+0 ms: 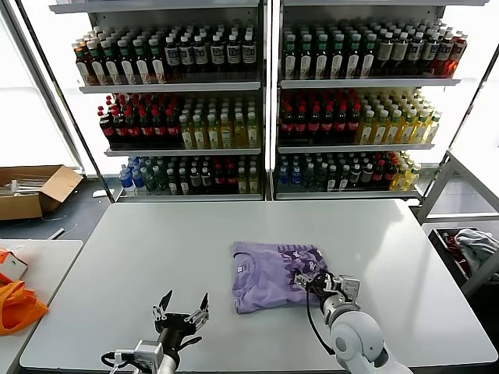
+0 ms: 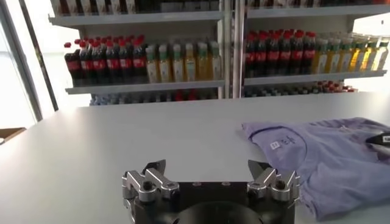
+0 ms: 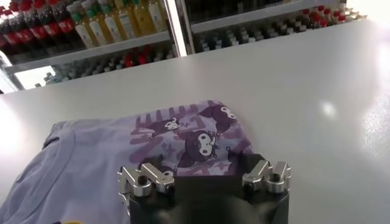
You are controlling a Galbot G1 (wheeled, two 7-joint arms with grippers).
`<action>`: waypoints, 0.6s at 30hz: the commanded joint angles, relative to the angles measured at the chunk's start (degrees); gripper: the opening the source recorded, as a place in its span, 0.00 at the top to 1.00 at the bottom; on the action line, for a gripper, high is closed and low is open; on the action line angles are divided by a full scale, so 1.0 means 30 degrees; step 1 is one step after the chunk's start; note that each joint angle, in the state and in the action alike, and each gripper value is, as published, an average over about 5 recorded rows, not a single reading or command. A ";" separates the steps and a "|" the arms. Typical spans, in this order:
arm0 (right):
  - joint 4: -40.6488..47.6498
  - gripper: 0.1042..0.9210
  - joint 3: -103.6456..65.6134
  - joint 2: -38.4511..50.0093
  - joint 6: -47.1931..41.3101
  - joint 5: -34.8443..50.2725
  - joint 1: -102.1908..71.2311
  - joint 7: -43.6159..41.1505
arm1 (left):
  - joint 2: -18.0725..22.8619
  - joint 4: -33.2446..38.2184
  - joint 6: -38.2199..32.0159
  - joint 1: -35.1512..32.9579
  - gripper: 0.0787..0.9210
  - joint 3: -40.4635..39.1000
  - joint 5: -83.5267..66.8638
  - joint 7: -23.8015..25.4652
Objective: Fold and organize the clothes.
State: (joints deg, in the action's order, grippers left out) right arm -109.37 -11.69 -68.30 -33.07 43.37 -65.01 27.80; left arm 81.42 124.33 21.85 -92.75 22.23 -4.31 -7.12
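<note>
Lavender T-shirt [image 1: 273, 274] under right tool [image 1: 316, 282], spread | left tool [image 1: 182, 305] spread, beside it

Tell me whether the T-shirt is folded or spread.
Folded: the T-shirt lies as a compact rectangle, printed side turned over the plain lavender.

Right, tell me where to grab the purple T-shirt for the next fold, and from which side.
Probably the T-shirt's right edge, the printed flap, approached from the robot's right. It lies flat and partly folded there, and the open right gripper is already at that edge. The open left gripper stands apart, left of the shirt.
</note>
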 commanded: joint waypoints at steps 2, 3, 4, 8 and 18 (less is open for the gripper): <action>-0.1470 0.12 0.0347 0.0261 0.0048 -0.0976 -0.0765 -0.0157 | 0.0016 0.0063 -0.0030 -0.0031 0.12 0.0136 -0.0054 -0.0008; -0.1839 0.12 0.0382 0.0325 0.0082 -0.1085 -0.1010 -0.0152 | 0.0026 0.0065 -0.0034 -0.0024 0.12 0.0135 -0.0061 -0.0010; -0.2180 0.12 0.0371 0.0370 0.0110 -0.1175 -0.1270 -0.0147 | 0.0042 0.0067 -0.0050 -0.0014 0.12 0.0115 -0.0065 -0.0013; -0.3433 0.12 -0.0169 0.0391 0.0248 -0.2300 -0.1959 -0.0329 | 0.0184 0.0208 -0.0371 0.0057 0.12 -0.0053 -0.0037 -0.0037; -0.3699 0.12 -0.3667 0.1965 0.1207 -0.8044 -0.1862 -0.2024 | 0.0807 0.0884 -0.2779 0.0489 0.12 -0.0082 0.1206 -0.0103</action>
State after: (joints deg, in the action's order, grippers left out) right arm -117.72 -14.32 -66.49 -31.33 31.92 -69.35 25.32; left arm 82.97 125.95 18.79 -91.83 22.07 -3.66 -7.56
